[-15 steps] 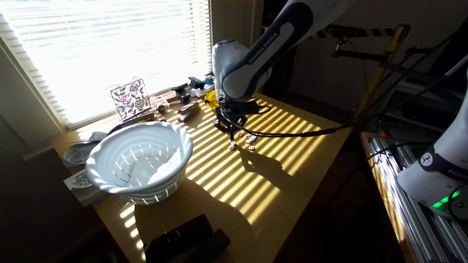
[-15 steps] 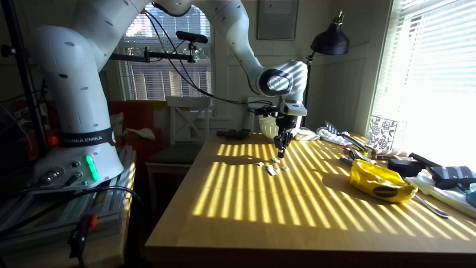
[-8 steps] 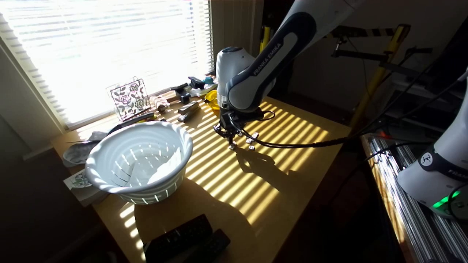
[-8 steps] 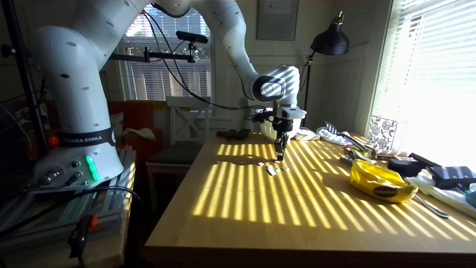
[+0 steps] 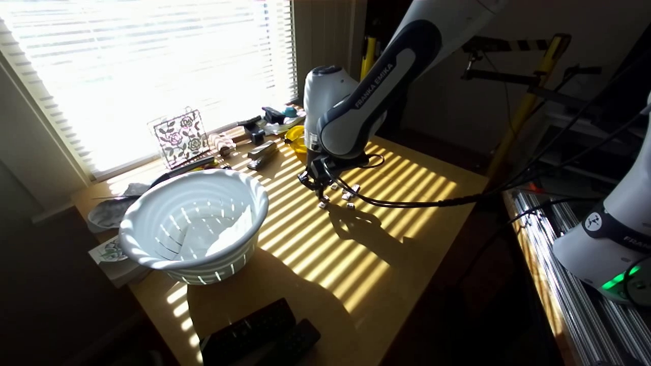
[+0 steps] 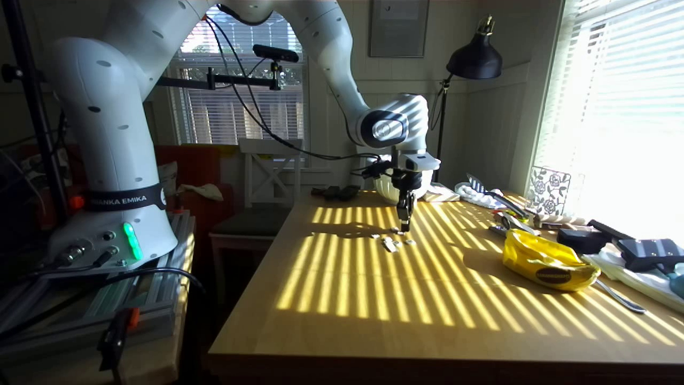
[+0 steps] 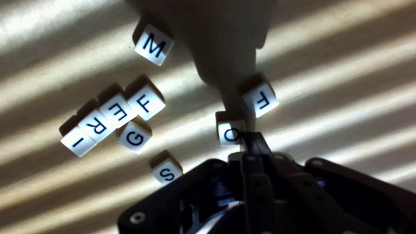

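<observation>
Wood table (image 6: pixel 342 331) under everything, striped with sun and shade. My white arm (image 6: pixel 101 112) arches over it, visible in both exterior views. White slotted basket (image 5: pixel 152 218) on the table, pale sheet (image 5: pixel 231 234) inside. Yellow banana-shaped pouch (image 6: pixel 534 258) toward the window side. My gripper (image 7: pixel 255 138) points down, low over the tabletop, well apart from the basket; clenched, fingertips (image 7: pixel 261 146) together. Two dark remotes (image 5: pixel 249 328) side by side in the shade in an exterior view.

Smallest: white tiles, black letters up, wrist view. O tile (image 7: pixel 230 134) is nearest me, lying on the table just beside my fingertips, which overlap its right edge in that view; whether they touch, I cannot tell. My shadow crosses part of it. Up and right, near it, the far-right tile (image 7: pixel 261 100), letter like a turned F. Off to the left, a slanting row, each close beside the next: F tile (image 7: pixel 148 103), E tile (image 7: pixel 118 111), R tile (image 7: pixel 97 125), I tile (image 7: pixel 79 142). G tile (image 7: pixel 135 138) just beside the row. S tile (image 7: pixel 166 172) below right of that. M tile (image 7: pixel 154 45) up top, apart, partly sunlit.
</observation>
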### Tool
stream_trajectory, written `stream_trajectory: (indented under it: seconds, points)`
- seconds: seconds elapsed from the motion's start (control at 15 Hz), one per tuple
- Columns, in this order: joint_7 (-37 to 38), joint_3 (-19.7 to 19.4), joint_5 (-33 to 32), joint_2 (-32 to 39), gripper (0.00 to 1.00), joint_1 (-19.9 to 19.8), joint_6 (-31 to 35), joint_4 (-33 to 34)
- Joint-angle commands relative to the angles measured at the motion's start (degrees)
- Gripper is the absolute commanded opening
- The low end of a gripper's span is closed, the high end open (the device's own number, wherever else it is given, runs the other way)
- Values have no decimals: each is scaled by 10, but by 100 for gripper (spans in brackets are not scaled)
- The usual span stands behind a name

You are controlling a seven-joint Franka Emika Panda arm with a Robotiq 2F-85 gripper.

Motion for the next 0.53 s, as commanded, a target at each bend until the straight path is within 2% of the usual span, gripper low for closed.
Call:
stream_trajectory:
  seconds: [0.0, 0.47]
  points:
    - [18, -21, -4, -9, 0, 16, 0, -21]
    - [117, -46, 3, -3, 0, 28, -39, -10]
